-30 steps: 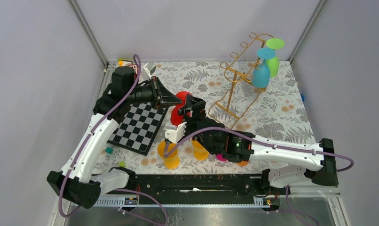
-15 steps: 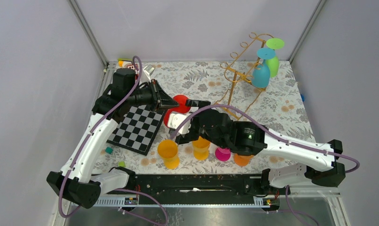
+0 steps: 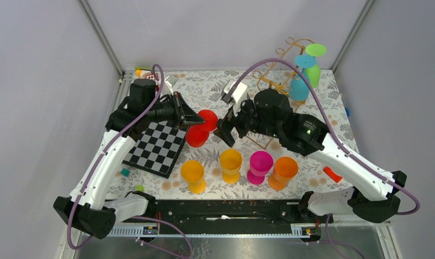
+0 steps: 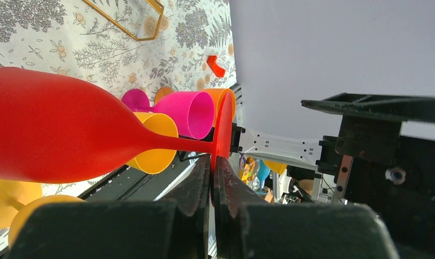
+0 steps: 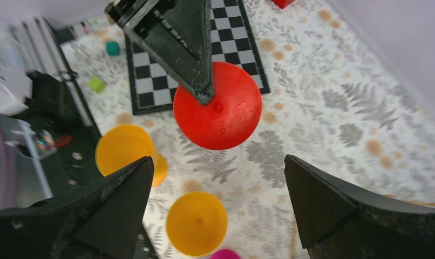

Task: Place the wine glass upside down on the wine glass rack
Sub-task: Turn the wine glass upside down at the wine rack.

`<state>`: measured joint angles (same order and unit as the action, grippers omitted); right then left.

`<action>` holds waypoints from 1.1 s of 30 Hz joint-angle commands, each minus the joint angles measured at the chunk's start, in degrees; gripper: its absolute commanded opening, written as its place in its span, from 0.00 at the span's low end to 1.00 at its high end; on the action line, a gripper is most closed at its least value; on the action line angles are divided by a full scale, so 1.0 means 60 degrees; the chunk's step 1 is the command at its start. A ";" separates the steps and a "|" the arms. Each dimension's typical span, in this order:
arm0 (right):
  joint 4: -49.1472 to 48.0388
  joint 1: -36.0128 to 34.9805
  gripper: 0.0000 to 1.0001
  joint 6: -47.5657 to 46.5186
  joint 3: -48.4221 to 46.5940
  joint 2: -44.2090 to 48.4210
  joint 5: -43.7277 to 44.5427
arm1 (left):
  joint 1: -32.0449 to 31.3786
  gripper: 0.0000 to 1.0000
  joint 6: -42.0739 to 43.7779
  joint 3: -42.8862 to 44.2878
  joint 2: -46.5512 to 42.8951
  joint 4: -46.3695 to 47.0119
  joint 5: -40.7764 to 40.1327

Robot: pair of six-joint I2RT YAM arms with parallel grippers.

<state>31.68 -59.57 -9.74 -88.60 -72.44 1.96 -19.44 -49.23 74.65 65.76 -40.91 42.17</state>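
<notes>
From above, the left gripper (image 3: 198, 120) is pinching the round foot of a red plastic wine glass (image 3: 197, 135), holding it tilted above the floral tablecloth (image 3: 323, 135), beside the checkered board (image 3: 156, 148). The right gripper (image 3: 226, 131) is hovering just beside it, jaws spread. The tall gold wire wine glass rack (image 3: 276, 84) is standing at the far right, apart from the glass.

The left wrist camera is showing its fingers (image 4: 196, 183) pressing together on the foot's rim, the glass (image 4: 59, 129) lying sideways.

The right wrist camera is showing its own fingers (image 5: 115, 199) gaping wide, facing the red foot.
</notes>
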 commanded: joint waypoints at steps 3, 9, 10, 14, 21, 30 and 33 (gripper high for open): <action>0.0227 0.1103 0.94 0.3574 -0.0890 -0.0282 -0.2552 | 0.0051 0.00 0.0224 0.0353 -0.0105 0.0595 0.0189; 0.0235 0.1621 0.90 0.5744 -0.1478 -0.0643 -0.3364 | 0.0051 0.00 0.0022 -0.0031 -0.0367 0.1557 0.0773; 0.0228 0.1679 0.89 0.6011 -0.1523 -0.0667 -0.3372 | 0.0047 0.00 -0.0003 -0.0071 -0.0409 0.1692 0.0806; 0.0223 0.1779 0.87 0.6822 -0.1554 -0.0576 -0.3000 | 0.0047 0.00 -0.0034 -0.0191 -0.0679 0.2280 0.0824; 0.0220 0.1950 0.87 0.7482 -0.1346 -0.0387 -0.2710 | 0.0047 0.00 -0.0291 -0.0502 -0.1141 0.3455 0.1069; -0.0683 0.2216 0.87 0.8366 -0.0475 0.0015 -0.2970 | 0.0032 0.00 -0.1076 -0.0989 -0.1314 0.4965 0.1642; -0.1251 0.2344 0.86 0.8747 -0.0040 0.0161 -0.3203 | 0.0032 0.00 -0.1175 -0.1061 -0.1346 0.5147 0.1687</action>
<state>30.76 -46.78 38.33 -91.53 -73.71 -14.81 -19.44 -54.50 68.51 58.65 -17.26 49.65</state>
